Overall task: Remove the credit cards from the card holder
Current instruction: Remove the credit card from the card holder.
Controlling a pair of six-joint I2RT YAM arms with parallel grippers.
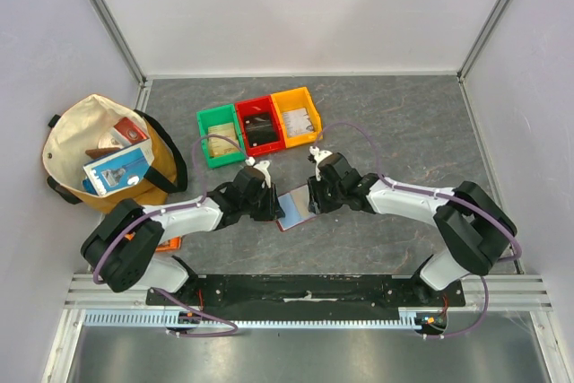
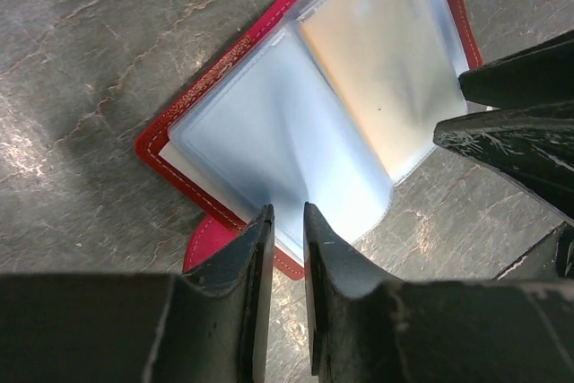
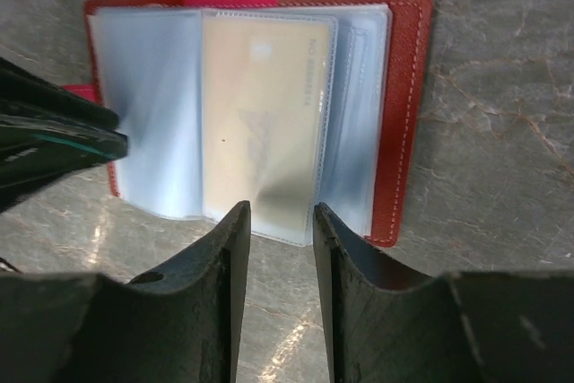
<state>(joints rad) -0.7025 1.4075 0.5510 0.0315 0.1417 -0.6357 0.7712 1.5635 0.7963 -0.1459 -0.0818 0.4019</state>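
The card holder [image 1: 294, 207] lies open on the grey table between my two grippers, red cover down and pale blue-grey sleeves [image 2: 260, 132] up. One sleeve holds a beige credit card [image 3: 260, 105], also visible as the credit card [image 2: 386, 69] in the left wrist view. My left gripper [image 2: 287, 217] hangs over the holder's near edge, its jaws a narrow gap apart with nothing pinched between them. My right gripper [image 3: 278, 213] stands open at the near edge of the card's sleeve, nothing between its fingers. The two grippers face each other across the holder.
Green bin [image 1: 220, 134], red bin [image 1: 261, 125] and yellow bin [image 1: 297, 116] sit in a row behind the grippers. A canvas bag [image 1: 103, 154] full of items stands at the left. An orange flat packet [image 1: 169, 243] lies under the left arm.
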